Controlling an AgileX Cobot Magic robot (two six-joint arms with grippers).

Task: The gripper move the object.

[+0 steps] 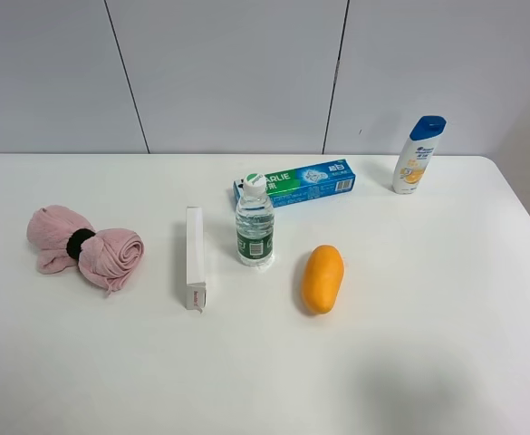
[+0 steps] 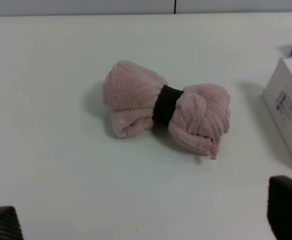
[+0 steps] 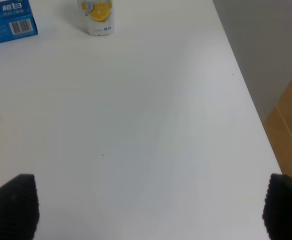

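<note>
The object, a pink fuzzy towel bundle [image 1: 84, 246] cinched by a black band, lies on the white table at the far left. It also shows in the left wrist view [image 2: 167, 110], lying ahead of my left gripper [image 2: 146, 222], which is open and empty with its dark fingertips [image 2: 287, 207] wide apart. My right gripper [image 3: 146, 205] is open and empty above bare table near the right edge. Neither arm shows in the exterior high view.
A white narrow box [image 1: 195, 257], a water bottle [image 1: 255, 227], an orange oval fruit [image 1: 322, 278], a blue toothpaste box [image 1: 294, 182] and a shampoo bottle [image 1: 418, 155] stand on the table [image 1: 265, 381]. The table's right edge [image 3: 245, 95] drops to wooden floor.
</note>
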